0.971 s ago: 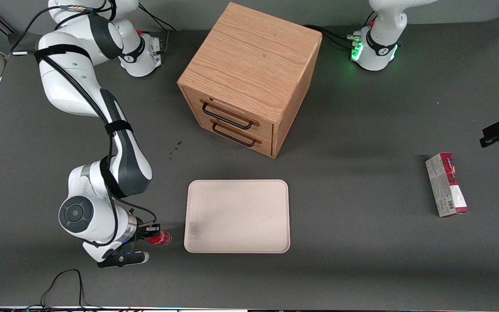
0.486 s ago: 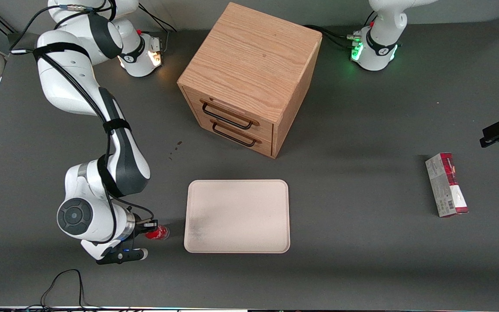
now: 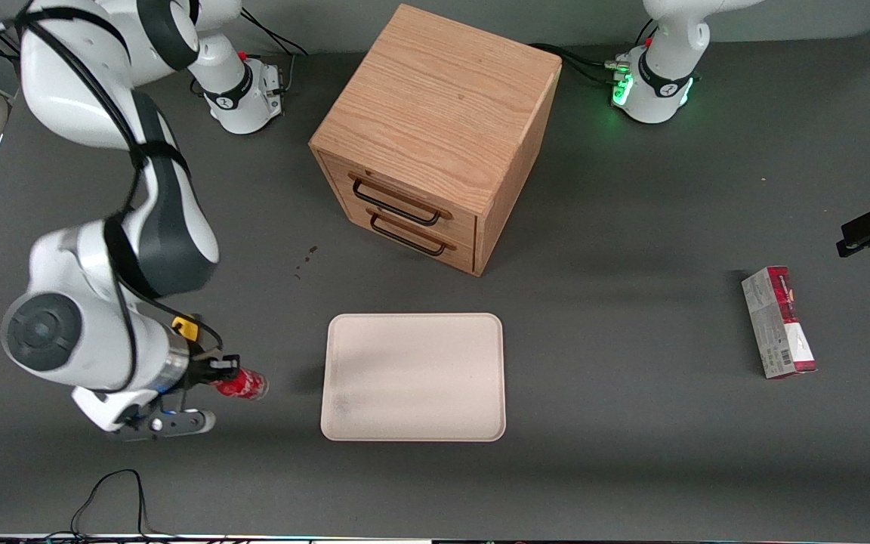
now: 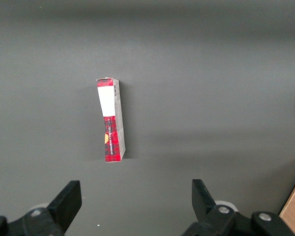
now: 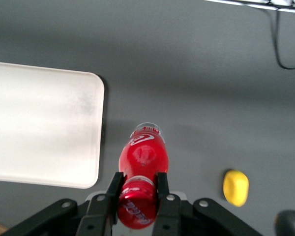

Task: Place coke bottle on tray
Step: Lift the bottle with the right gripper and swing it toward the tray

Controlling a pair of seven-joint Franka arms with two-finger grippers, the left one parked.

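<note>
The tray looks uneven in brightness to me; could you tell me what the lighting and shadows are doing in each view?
Front view: the tray carries a dim grey smudge at its corner toward the working arm, and a soft shadow lies on the table beside it. Right wrist view: the tray is washed out to near white, while the coke bottle held in the gripper stays sharp. Left wrist view: the carton casts a faint shadow.

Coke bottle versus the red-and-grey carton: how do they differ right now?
The coke bottle is round with a red cap; the carton is a rectangular box. The bottle is gripped at its neck by the right arm's pincer, off the table beside the tray; the carton lies flat, untouched, toward the parked arm's end. Both carry red.
</note>
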